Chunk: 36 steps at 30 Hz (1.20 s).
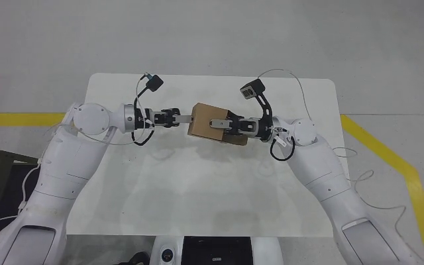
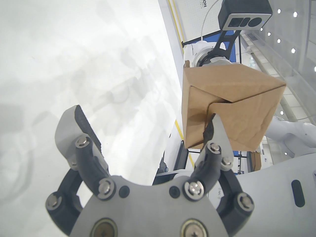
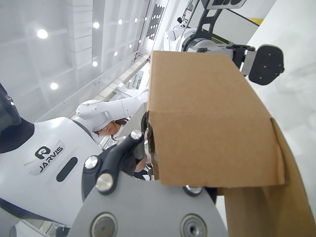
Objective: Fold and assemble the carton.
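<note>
top / carton: brown carton [image 1: 211, 122] over the bench [image 1: 132, 199], toward the far edge, about mid-width; a loose flap [image 1: 235, 140] hangs at the right-arm end; cannot tell from above whether it touches the bench
top / left gripper: left gripper [image 1: 189, 119] at the carton's left end; a finger tip against it
top / right gripper: right gripper [image 1: 220, 124] clamped on the carton; one finger lies along its top face
top / floor: yellow line [image 1: 23, 119] past both side edges of the bench
left wrist / left gripper: jaws spread wide, nothing between them; one finger [image 2: 218, 134] has its tip on the carton's [image 2: 234, 94] folded end, at the seam where the flaps meet; other finger [image 2: 81, 127] apart from it, out over the bench
left wrist / carton: end flaps folded in; a gap open at the seam where they meet
right wrist / right gripper: gripping the carton wall; one finger [image 3: 138, 146] outside the wall; its partner hidden behind cardboard
right wrist / carton: long side face [image 3: 209, 124] runs away from the gripper; flap sticks out loose at the near end
right wrist / left gripper: one pad [image 3: 265, 67] shows past the carton's far end, just beside it
</note>
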Available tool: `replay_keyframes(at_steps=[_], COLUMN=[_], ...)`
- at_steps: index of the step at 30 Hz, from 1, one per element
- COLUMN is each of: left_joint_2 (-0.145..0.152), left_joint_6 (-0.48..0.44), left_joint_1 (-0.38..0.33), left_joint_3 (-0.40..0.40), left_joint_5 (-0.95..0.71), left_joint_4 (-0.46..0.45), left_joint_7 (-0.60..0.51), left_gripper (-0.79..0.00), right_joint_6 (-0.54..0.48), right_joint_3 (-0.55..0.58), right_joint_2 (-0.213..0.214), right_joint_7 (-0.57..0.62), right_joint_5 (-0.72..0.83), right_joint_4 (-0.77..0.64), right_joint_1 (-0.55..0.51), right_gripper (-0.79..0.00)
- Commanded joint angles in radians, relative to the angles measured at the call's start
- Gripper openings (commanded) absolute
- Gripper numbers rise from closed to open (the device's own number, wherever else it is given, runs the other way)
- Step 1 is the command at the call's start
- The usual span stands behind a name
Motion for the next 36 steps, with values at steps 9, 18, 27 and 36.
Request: replay_keyframes(at_steps=[9, 18, 27, 36], left_joint_2=[-0.002, -0.002, -0.004, -0.004], left_joint_6=[-0.009, -0.011, -0.009, -0.005], left_joint_1=[0.000, 0.005, 0.011, 0.011], left_joint_3=[0.001, 0.001, 0.011, 0.012], left_joint_5=[-0.034, -0.039, -0.041, -0.033], left_joint_4=[-0.014, -0.025, -0.040, -0.038], left_joint_7=[0.003, -0.001, 0.001, 0.003], left_gripper=[0.000, 0.000, 0.000, 0.000], right_joint_6=[-0.002, -0.006, -0.007, -0.004], right_joint_3=[-0.009, -0.018, -0.018, -0.011], right_joint_2=[-0.002, -0.004, -0.003, 0.001], right_joint_7=[-0.002, -0.006, -0.007, -0.004], right_joint_5=[0.005, 0.009, 0.013, 0.015], right_joint_4=[-0.009, -0.006, -0.007, -0.009], right_joint_1=[0.002, 0.006, 0.005, -0.002], right_gripper=[-0.785, -0.785, -0.785, -0.785])
